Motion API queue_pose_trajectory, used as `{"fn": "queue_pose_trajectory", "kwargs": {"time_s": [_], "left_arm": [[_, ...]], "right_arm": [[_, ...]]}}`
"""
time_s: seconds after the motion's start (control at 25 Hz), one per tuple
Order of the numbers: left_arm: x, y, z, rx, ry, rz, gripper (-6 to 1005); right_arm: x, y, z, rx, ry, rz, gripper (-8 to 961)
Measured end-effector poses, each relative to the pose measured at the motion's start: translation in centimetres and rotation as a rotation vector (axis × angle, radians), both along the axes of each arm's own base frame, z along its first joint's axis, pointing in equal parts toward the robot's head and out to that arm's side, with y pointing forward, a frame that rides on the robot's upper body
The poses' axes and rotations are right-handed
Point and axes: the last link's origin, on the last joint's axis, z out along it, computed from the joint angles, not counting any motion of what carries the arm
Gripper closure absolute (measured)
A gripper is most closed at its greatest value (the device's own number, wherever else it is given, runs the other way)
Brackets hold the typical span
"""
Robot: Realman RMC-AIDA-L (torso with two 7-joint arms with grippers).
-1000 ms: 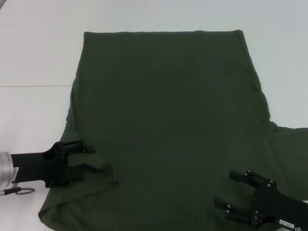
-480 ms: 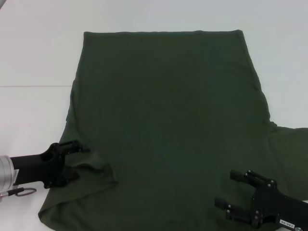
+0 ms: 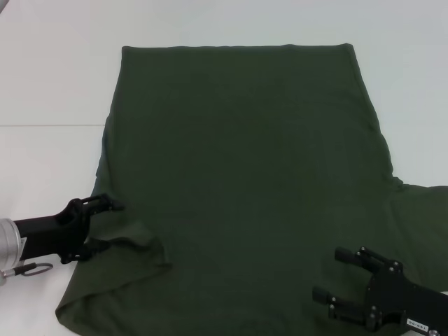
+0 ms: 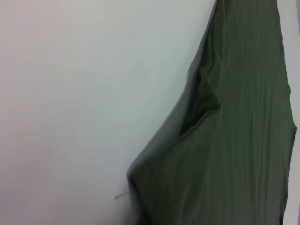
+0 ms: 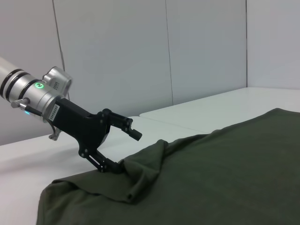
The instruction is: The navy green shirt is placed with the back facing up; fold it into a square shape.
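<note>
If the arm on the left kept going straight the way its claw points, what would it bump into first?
Probably the navy green shirt: the open left gripper sits at the raised fold on the shirt's near left edge, pointing in across the cloth. Its height above the fabric is unclear.

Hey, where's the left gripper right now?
In the head view the left gripper is low on the robot's left, open at the shirt's left edge beside a folded-over flap, opposite the right gripper.

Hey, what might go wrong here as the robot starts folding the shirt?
The left hand is open at the shirt's left edge, its lower finger against a bunched fold, so it may pinch only a wrinkle and fold crookedly. The right hand hangs open over the cloth near the other sleeve; uneven grips might skew the fold.
</note>
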Motion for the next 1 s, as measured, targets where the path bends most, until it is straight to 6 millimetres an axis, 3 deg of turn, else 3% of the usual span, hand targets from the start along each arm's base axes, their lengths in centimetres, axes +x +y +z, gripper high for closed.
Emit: {"fn": "queue_pose_trajectory", "kwargs": {"time_s": [0.84,1.0], "left_arm": [[0.25,0.93,0.34,0.025,0.026,-0.007,138],[0.16,0.98,0.27,0.033,0.03,-0.001,259]], "right_arm": [[-0.18,0.14,-0.07,-0.001,0.002,0.005,69],[-0.18,0.14,-0.03,-0.001,0.003,0.006,69]]}}
